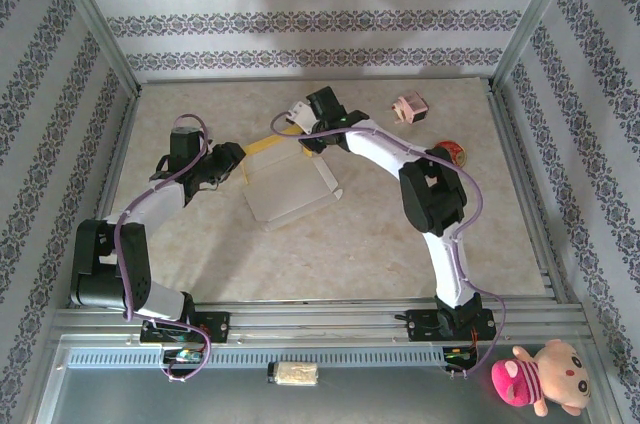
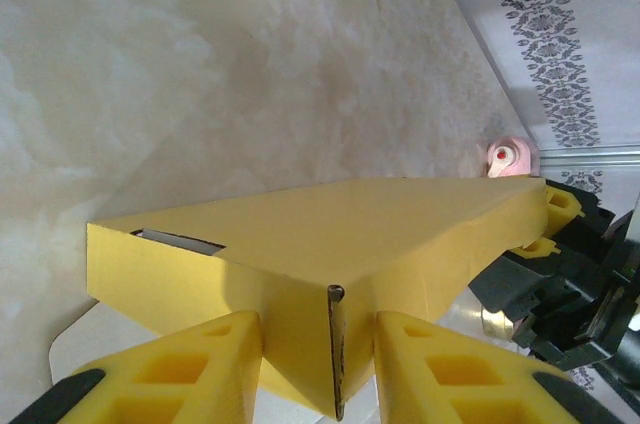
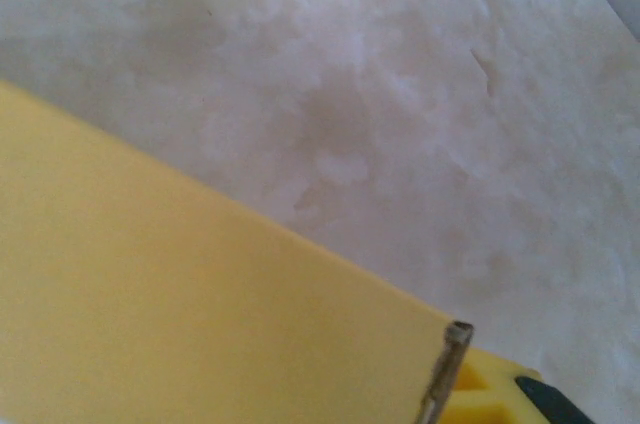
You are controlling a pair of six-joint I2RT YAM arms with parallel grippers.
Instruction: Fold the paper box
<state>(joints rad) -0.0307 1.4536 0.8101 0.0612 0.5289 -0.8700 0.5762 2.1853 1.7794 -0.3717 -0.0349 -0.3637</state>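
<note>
paper box (image 1: pixel 290 194): thin matte cardboard. its white face lies flat near the middle of the counter, with a narrow white flap along the right edge.
yellow wall (image 2: pixel 330 234): part of the box, standing up along its far-left side. it is smooth and sharply creased. in the left wrist view it looks long and wedge-shaped, with a raw grey-brown cut edge at the near corner and a narrow dark gap at the left end.
left claw (image 2: pixel 318 344): blocky yellow fingers (image 2: pixel 200 369) with square hollows, clamped on the near corner of the yellow wall, one finger against each face.
right claw (image 2: pixel 552 226): yellow tips on a black body at the far end of the same wall. in its own wrist view one fingertip pokes past the card's cut edge. i cannot tell whether it pinches the card or stands apart.
counter (image 1: pixel 350 254): pale beige, marbled, smooth.
pink item (image 1: pixel 410 107): small and box-like, at the far right, well apart from the paper box.
round thing (image 1: pixel 452 154): red and gold, partly hidden by the right arm.
plush toy (image 1: pixel 540 379): soft, pink and cream, on the grey ledge by the right arm's base.
walls (image 1: pixel 300 19): white with grey patterned stripes.
in the way: the right claw sits over the far end of the yellow wall and covers it from above.
</note>
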